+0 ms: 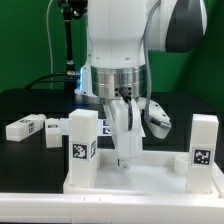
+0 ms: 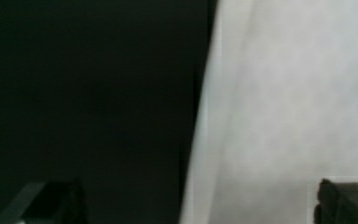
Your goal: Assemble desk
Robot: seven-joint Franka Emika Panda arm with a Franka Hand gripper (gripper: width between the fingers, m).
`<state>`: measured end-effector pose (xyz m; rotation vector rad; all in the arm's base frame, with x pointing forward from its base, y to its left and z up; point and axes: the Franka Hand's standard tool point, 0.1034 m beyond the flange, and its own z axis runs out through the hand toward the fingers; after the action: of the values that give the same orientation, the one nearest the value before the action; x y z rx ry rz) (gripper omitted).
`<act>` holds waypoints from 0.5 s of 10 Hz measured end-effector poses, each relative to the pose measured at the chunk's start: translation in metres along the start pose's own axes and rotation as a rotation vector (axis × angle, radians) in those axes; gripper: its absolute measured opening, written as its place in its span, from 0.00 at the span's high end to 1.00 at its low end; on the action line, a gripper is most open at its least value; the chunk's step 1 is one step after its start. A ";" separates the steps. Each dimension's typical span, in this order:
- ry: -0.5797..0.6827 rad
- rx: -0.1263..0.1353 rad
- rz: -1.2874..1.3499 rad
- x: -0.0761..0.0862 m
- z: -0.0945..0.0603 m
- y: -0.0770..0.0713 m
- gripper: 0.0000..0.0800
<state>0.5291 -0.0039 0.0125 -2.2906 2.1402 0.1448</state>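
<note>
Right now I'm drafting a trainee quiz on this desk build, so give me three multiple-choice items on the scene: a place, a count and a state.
1. Where do the two lying legs rest, relative to the tabletop?
A. stacked on it
B. on the black table, toward the exterior view's left of it
C. leaning against its rim

2. How many upright legs stand at the tabletop?
A. one
B. two
C. four

3. What state is the tool in?
A. shut on a leg
B. open, holding nothing
C. out of view

Key:
1 B: both lie flat on the dark surface, apart from the tabletop.
2 B: one stands at each near end of the tabletop.
3 B: the wrist view shows the fingers wide apart with nothing gripped between them.
</note>
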 end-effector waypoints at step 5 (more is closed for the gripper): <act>0.009 0.006 -0.002 0.014 0.003 0.007 0.89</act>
<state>0.5225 -0.0182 0.0088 -2.2945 2.1397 0.1281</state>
